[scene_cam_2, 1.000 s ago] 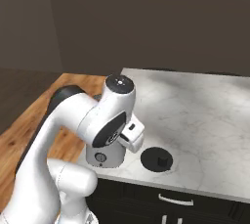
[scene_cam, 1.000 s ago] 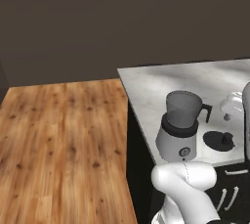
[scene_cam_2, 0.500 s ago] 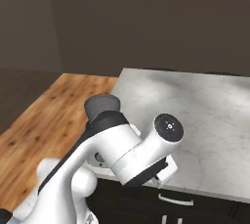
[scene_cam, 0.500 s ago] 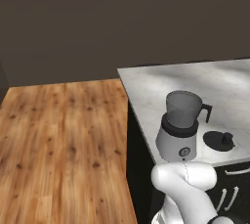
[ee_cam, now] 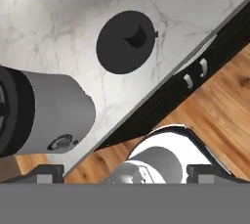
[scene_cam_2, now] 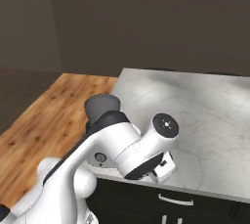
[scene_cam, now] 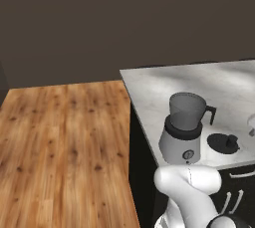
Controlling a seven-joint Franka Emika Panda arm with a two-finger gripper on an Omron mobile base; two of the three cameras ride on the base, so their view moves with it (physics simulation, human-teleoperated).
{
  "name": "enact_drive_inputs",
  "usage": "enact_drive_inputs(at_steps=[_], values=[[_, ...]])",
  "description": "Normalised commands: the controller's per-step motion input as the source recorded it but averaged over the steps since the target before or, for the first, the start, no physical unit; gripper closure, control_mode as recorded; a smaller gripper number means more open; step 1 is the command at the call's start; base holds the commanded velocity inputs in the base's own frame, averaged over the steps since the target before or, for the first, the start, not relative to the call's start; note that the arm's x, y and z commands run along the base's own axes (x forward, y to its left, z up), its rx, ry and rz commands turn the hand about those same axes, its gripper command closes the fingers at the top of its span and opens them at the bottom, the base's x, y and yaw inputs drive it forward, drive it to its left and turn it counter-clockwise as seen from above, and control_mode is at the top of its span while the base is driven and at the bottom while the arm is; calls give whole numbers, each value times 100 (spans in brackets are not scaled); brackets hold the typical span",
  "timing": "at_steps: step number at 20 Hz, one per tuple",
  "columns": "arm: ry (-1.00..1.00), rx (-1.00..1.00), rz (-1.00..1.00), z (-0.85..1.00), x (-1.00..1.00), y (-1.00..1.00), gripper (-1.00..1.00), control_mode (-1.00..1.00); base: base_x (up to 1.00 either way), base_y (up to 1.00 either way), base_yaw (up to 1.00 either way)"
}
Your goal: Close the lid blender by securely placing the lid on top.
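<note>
The blender (scene_cam: 183, 128) stands near the counter's front edge, its grey jar (scene_cam: 187, 108) open at the top above a silver base with a round dial (ee_cam: 60, 143). The lid (scene_cam: 222, 143), a flat black disc with a small knob (ee_cam: 137, 35), lies on the counter just right of the blender. In the hand view the lid (ee_cam: 126, 42) is ahead of my gripper (ee_cam: 126, 173), and the blender's base (ee_cam: 49, 113) is at the left. The gripper is open above the counter, its fingertips (ee_cam: 49, 173) far apart with nothing between them. In the right base view my arm covers the lid, and the jar (scene_cam_2: 102, 107) rises behind it.
The white marble counter (scene_cam: 164, 90) ends in a front edge over dark drawers with pale handles (ee_cam: 194, 73). A wooden floor (scene_cam: 60, 142) spreads to the left, below the counter. A dark wall stands behind.
The arm has swung down and to the right over the counter's front, uncovering the jar in the right base view. The lid and blender have not moved. The gripper stays open.
</note>
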Motion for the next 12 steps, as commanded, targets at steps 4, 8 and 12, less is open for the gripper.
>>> enact_drive_inputs(at_steps=[4,8,12], values=[[16,0,3,-12,58,0,-100,-100,0,0,0],[7,0,9,-21,32,-21,-100,-100,0,0,0],[4,2,8,-27,20,-26,-100,-100,0,0,0]])
